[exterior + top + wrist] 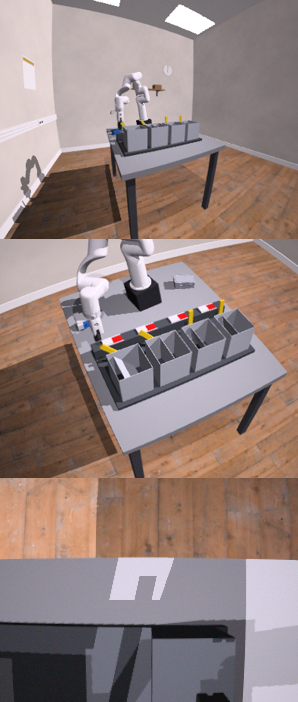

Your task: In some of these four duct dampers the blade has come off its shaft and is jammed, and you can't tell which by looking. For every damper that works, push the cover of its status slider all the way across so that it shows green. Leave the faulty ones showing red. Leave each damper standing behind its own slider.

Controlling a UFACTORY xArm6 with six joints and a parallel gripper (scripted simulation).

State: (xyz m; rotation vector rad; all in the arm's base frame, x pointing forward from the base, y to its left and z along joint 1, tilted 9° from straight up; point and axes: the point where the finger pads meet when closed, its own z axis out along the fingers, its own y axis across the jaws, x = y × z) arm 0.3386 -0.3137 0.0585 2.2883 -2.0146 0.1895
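Four open grey damper boxes stand in a row on a dark base (242, 352): the first (130, 375) (137, 139) at the left, then the second (170, 357), third (204, 342) and fourth (235, 331). Behind each lies a slider showing a white cover and red: the first slider (113, 339), the second (147, 327), the third (178, 317) and the fourth (206, 308). Yellow levers (108, 348) (146, 334) lie tilted by the first two boxes. Two more levers (190, 316) (221, 306) stand upright. My gripper (97, 335) (121, 124) is shut and empty, low at the left end of the first slider.
A blue block (85, 324) lies on the table just behind my gripper, partly hidden by the arm. A grey box (184, 280) sits at the back right. The arm's black base (144, 296) stands behind the sliders. The table's left edge is close to my gripper.
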